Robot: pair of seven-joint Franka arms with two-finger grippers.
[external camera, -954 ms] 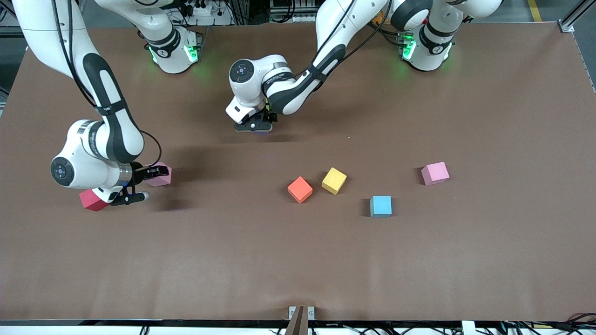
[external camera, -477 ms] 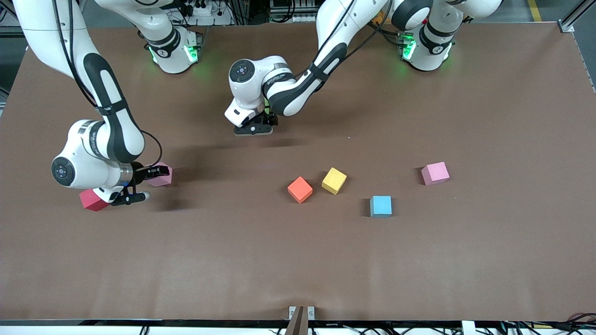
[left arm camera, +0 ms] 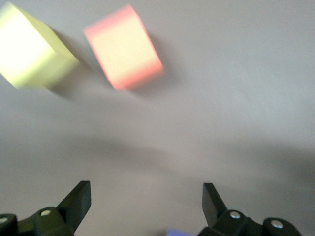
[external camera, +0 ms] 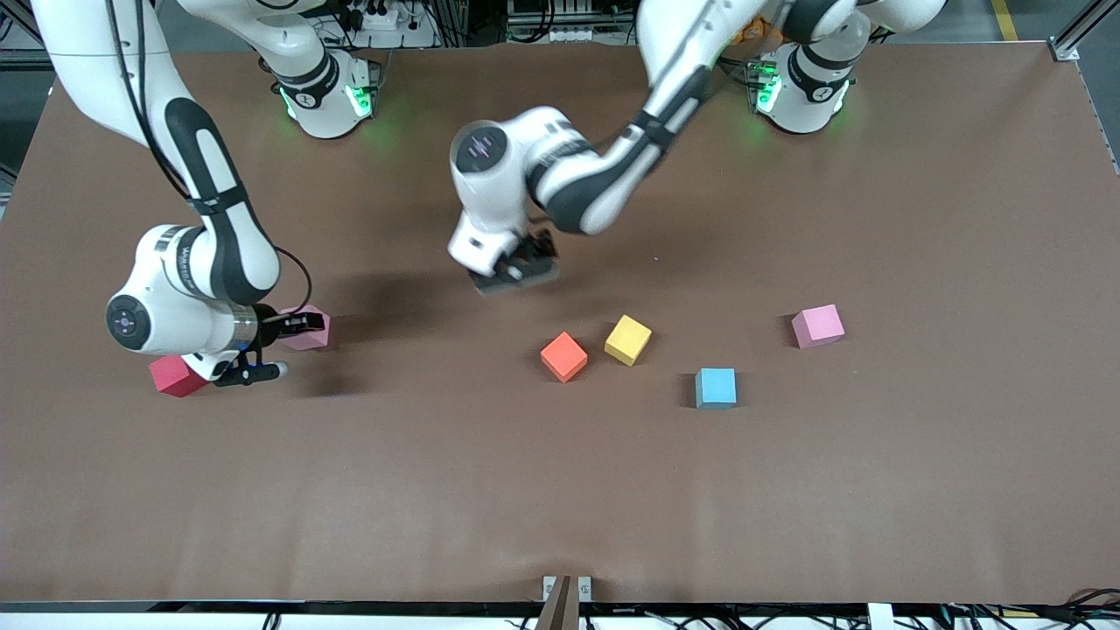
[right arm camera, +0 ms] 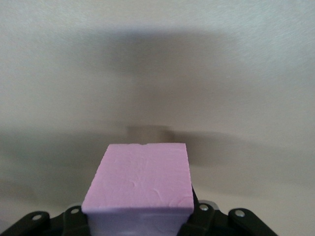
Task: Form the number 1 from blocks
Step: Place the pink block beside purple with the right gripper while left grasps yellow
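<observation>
The left gripper point(external camera: 516, 271) hangs with jaws wide apart, upper middle, above the orange block point(external camera: 563, 356). The right gripper point(external camera: 293, 325) grips a pink block point(right arm camera: 140, 179) at middle left.

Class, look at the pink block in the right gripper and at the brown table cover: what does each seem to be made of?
Pink block: probably foam, matte; its top shows faint dents and a soft, unglossy texture, though the look leaves painted wood open.
Brown table cover: likely paper or thin matte sheet; flat colour, no shine, slight ripples near the front edge.
</observation>
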